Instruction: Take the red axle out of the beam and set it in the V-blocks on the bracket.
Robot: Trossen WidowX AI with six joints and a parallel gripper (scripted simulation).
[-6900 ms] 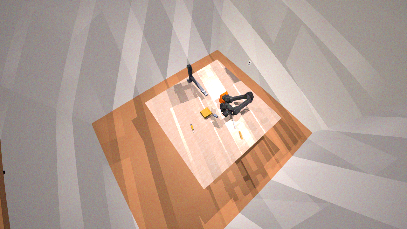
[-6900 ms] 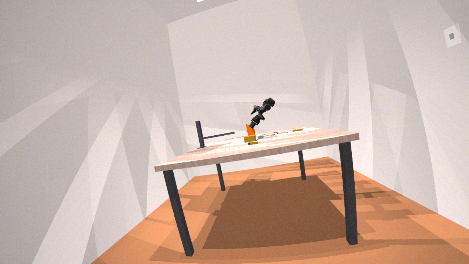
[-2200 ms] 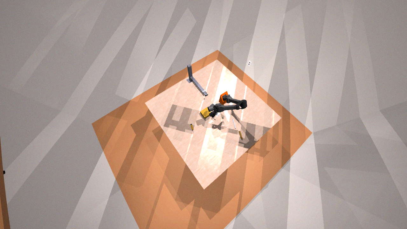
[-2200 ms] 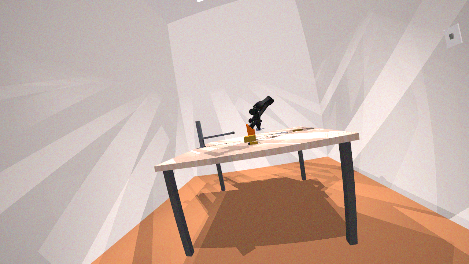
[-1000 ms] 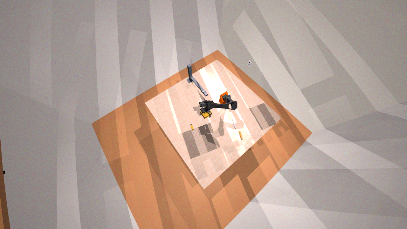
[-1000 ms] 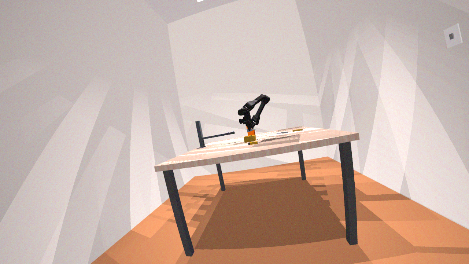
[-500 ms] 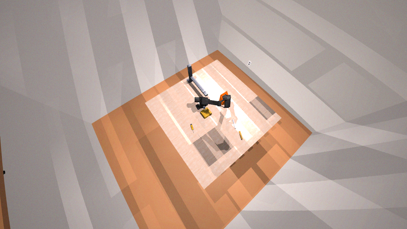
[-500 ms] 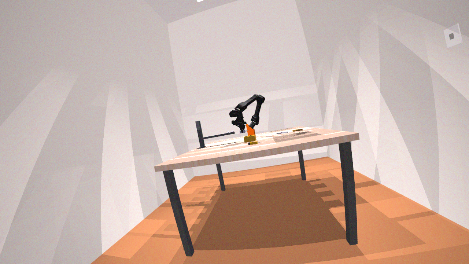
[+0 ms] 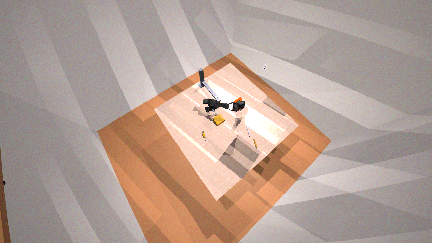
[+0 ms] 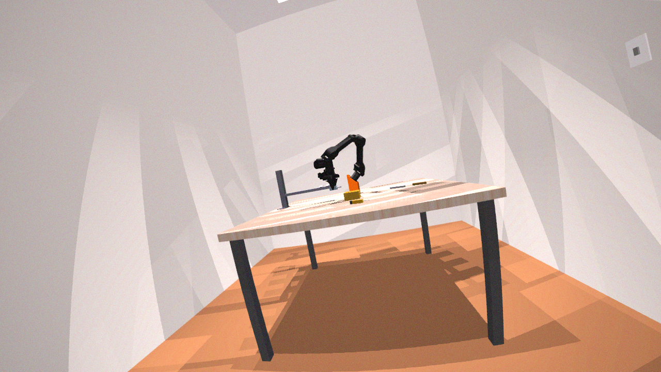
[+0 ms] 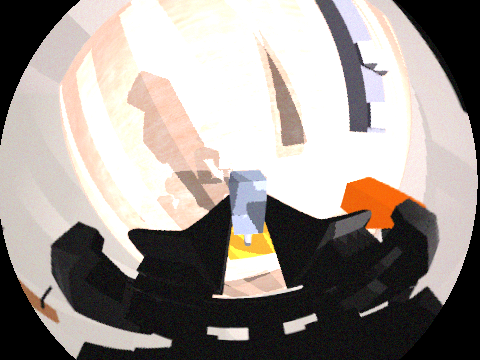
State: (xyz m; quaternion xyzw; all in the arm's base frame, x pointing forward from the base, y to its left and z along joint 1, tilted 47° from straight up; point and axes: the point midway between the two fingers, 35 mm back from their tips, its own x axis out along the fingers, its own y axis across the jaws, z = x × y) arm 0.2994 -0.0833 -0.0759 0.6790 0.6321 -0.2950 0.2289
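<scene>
- Blue-grey block (image 9: 213, 110) (image 10: 334, 187) (image 11: 248, 197) sits clamped in our claw (image 9: 213, 109) (image 10: 332, 186) (image 11: 246, 198); we can't see the axle.
- Swinging too low, we could knock it against the bracket (image 9: 210, 90) (image 10: 307, 190) (image 11: 346, 65).

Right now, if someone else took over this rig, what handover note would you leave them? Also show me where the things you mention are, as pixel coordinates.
End effector (image 9: 213, 110) (image 10: 333, 187) (image 11: 246, 198): shut on a grey-blue block (image 11: 247, 197) with a thin pin.
Places: what looks like the bracket (image 9: 210, 89) (image 10: 304, 190) (image 11: 344, 70) is the grey post-and-arm stand; a yellow block (image 9: 218, 119) (image 10: 351, 195) lies on the table. No red axle can be made out, nor which piece is the beam.
Done: a piece is gripped; whether the axle is out, I cannot tell.
Left: confirm the axle, seat it in the V-blocks, open, back away touching nothing.
</scene>
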